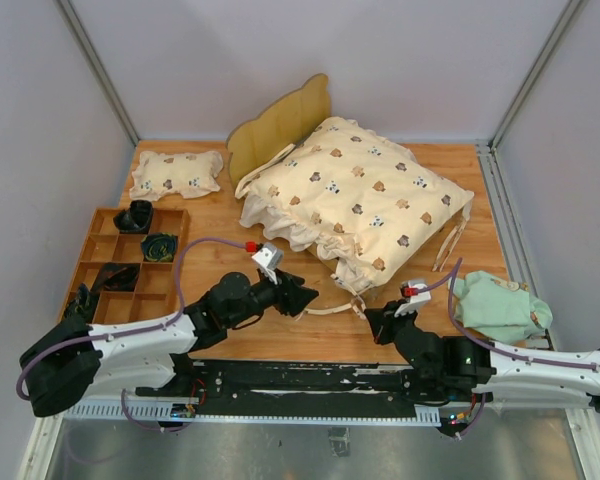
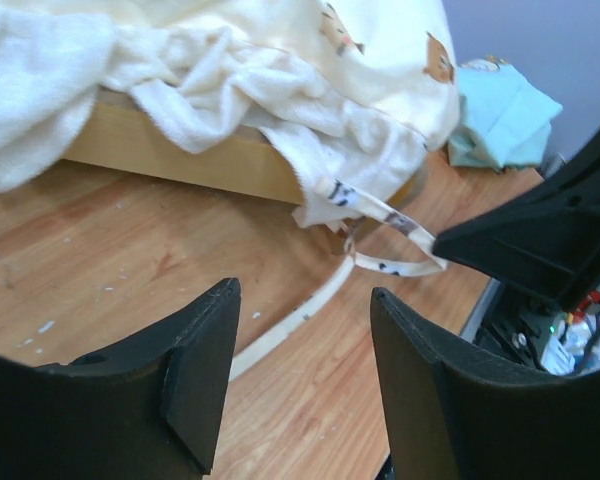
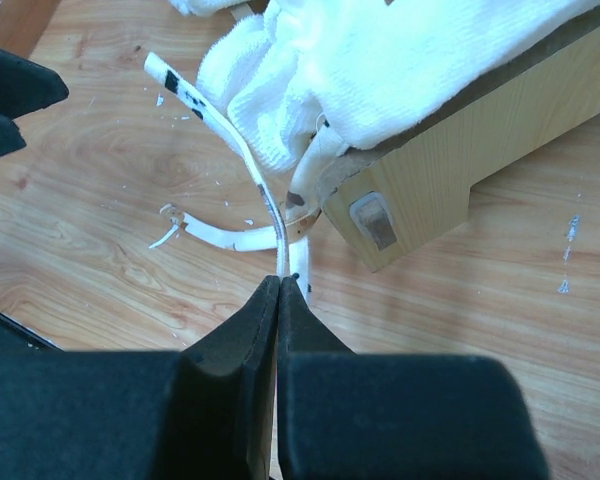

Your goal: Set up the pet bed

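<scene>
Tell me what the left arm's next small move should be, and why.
Probably move the left end effector right and close it on the raised strap end near the right end effector; the right end effector pinches a quilt strap by the pet bed corner, so tying likely needs both.

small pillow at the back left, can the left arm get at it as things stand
Probably yes. The left gripper is open and empty, and the small pillow lies uncovered. The low wooden tray lies in front of it, but the arm could likely pass over that.
</scene>
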Robot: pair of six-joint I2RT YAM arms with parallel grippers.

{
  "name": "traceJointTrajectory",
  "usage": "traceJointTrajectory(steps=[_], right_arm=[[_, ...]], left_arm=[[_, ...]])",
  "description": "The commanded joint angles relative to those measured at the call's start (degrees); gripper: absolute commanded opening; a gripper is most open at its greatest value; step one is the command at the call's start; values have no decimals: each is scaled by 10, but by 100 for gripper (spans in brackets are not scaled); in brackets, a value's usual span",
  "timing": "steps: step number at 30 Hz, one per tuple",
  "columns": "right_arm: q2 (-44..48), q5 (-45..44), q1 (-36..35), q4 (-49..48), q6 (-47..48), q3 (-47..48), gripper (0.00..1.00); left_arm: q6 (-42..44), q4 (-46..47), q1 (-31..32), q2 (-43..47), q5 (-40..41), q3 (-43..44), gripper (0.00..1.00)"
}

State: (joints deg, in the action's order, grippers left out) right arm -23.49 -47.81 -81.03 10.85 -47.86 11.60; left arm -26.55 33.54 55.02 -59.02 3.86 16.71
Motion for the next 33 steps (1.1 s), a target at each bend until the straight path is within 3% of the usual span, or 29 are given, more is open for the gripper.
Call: traceJointTrajectory(steps=[1, 5, 13, 22, 33], right_arm=[[2, 6, -7, -14, 17, -11, 0], [6, 15, -8, -33, 36, -18, 0], [10, 18, -7, -36, 49, -21, 0], [18, 25, -8, -46, 54, -28, 0], [18, 28, -8, -48, 55, -29, 0]], left_arm=[[90, 56, 16, -24, -87, 12, 59], [140, 108, 15, -86, -109, 22, 60], [134, 170, 14, -135, -104, 65, 68], [138, 130, 3, -208, -117, 138, 66], [124, 111, 3, -249, -127, 167, 57]])
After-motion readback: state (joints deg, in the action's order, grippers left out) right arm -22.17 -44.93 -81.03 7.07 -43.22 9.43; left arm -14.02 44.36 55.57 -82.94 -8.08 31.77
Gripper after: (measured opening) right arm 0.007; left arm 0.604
